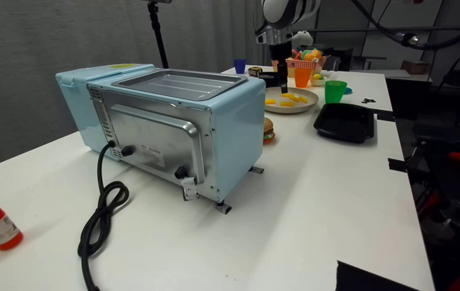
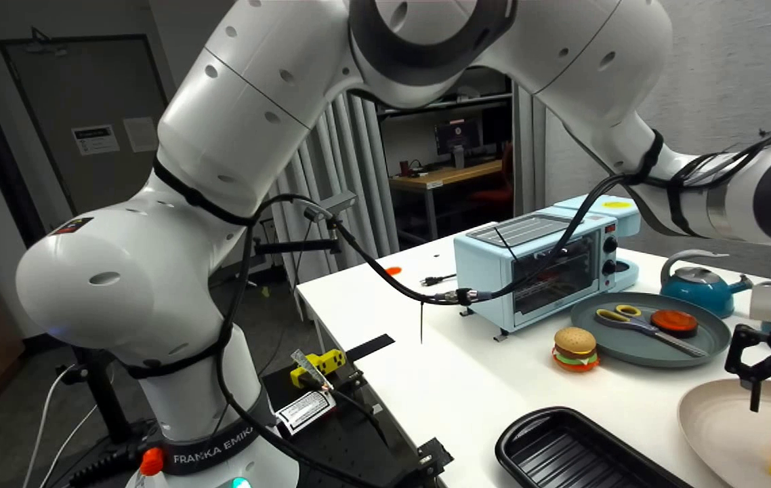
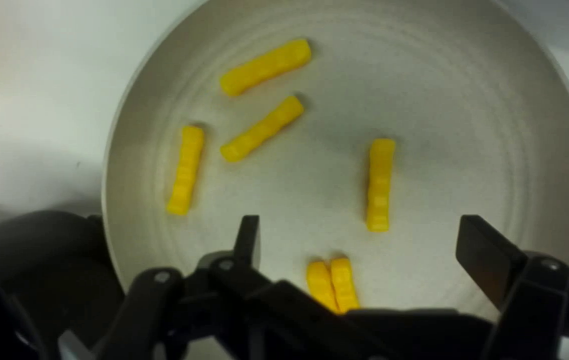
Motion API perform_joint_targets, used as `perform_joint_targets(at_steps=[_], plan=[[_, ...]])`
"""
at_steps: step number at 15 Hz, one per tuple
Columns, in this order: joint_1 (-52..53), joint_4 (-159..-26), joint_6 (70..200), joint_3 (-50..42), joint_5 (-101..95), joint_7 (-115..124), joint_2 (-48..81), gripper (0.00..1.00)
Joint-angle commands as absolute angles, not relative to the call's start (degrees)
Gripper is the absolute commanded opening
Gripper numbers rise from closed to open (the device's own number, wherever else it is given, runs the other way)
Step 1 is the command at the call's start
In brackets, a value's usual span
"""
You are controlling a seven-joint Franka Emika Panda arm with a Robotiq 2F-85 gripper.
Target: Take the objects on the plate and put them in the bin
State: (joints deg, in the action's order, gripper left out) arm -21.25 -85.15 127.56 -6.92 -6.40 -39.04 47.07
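End effector (image 3: 361, 235) is hovering above the plate (image 3: 319, 190), spread wide, holding nothing! Six yellow sticks (image 3: 379, 185) are lying flat on that plate, so any grab dipping too low could be scraping it.

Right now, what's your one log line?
claw: open, over plate | held: nothing | yellow sticks: six visible, on plate
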Motion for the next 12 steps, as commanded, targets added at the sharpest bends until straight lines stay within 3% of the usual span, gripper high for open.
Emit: perform_joint_targets(at_steps=[1, 12], plan=[[-22.06, -79.18, 128.24, -5.35, -8.05, -43.93, 51.76, 1.0], [-21.46, -72.94, 133.41, -4.76, -8.13, -45.95, 57.85, 1.0]])
